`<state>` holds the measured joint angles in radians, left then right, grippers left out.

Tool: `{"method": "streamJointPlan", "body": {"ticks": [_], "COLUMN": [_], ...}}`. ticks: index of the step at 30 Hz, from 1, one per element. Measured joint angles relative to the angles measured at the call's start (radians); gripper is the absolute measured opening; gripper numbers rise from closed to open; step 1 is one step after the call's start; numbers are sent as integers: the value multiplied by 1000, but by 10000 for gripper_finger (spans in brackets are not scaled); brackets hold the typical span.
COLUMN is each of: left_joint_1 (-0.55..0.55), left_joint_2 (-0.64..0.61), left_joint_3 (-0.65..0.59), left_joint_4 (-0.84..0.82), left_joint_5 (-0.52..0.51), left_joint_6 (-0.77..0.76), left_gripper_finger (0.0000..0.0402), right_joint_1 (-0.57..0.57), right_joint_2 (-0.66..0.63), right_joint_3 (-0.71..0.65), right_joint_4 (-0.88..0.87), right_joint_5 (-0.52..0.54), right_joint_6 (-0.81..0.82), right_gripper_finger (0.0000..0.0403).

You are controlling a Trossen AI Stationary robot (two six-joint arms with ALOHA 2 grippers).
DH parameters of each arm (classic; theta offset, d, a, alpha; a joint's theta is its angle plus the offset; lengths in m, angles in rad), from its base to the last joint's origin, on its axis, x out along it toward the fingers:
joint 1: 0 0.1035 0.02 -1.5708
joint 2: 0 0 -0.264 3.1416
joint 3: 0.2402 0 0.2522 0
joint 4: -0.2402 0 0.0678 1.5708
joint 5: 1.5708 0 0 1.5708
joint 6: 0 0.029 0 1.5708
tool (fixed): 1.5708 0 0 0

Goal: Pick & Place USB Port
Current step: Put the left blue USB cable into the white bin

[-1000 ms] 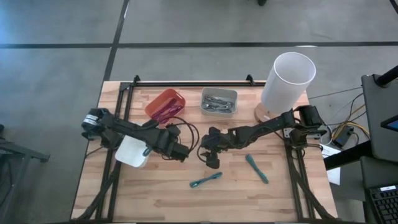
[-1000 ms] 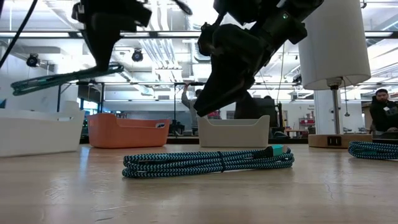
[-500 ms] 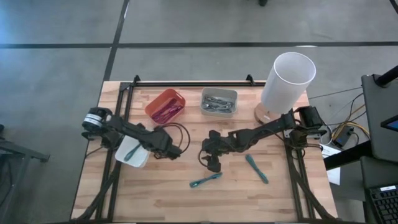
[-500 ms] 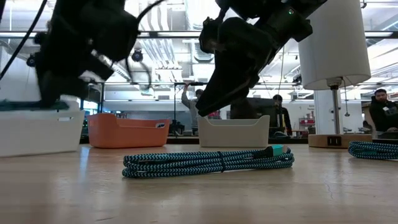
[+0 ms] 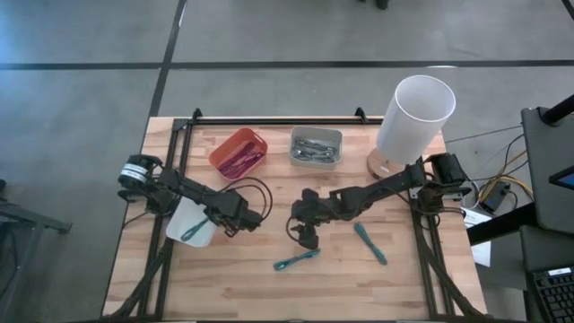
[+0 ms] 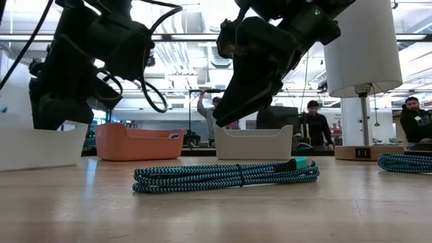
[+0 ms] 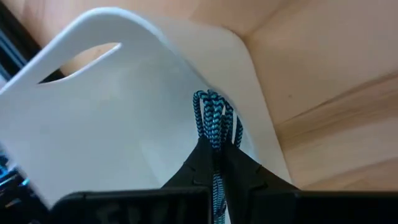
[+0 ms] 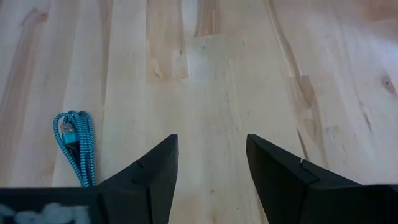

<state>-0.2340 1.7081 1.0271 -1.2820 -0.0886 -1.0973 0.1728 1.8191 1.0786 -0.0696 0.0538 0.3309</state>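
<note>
The left gripper (image 7: 217,163) has its fingers (image 7: 193,168) pressed tight on a teal braided cable (image 7: 214,121), and the cable is held low inside the white bin (image 7: 93,118), most likely so that it can be dropped there and not on the desk (image 5: 251,278). The right gripper (image 8: 210,163) has its fingers (image 8: 152,171) partly open with nothing between them, and it is held over bare wood near the middle of the desk, probably so that another cable can be reached next. Two more teal cables are left on the desk: one cable bundle (image 5: 297,260) near the front and a second cable bundle (image 5: 369,242) to the right of it. The grip inside the bin is only shown by the left wrist view; from above, just a teal strip is seen in the bin. The orange bin (image 5: 239,152) and the grey bin (image 5: 316,146) are best seen from above. The people (image 6: 314,125) far behind the desk are only seen in the low view.
</note>
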Motion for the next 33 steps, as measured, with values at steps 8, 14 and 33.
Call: {"method": "streamJointPlan", "body": {"ticks": [8,14,33], "left_joint_1": [0,0,-32], "left_joint_2": [0,0,-165], "left_joint_3": [0,19,226], "left_joint_4": [7,-32,-124], "left_joint_5": [1,1,-426], "left_joint_6": [27,76,175], "left_gripper_finger": [70,88,90], "right_joint_1": [2,2,93], "right_joint_2": [0,0,0], "right_joint_3": [0,7,-5], "right_joint_4": [0,-1,-137], "right_joint_5": [0,-9,-240], "right_joint_6": [-21,-65,-178], "right_gripper_finger": [187,187,187]}}
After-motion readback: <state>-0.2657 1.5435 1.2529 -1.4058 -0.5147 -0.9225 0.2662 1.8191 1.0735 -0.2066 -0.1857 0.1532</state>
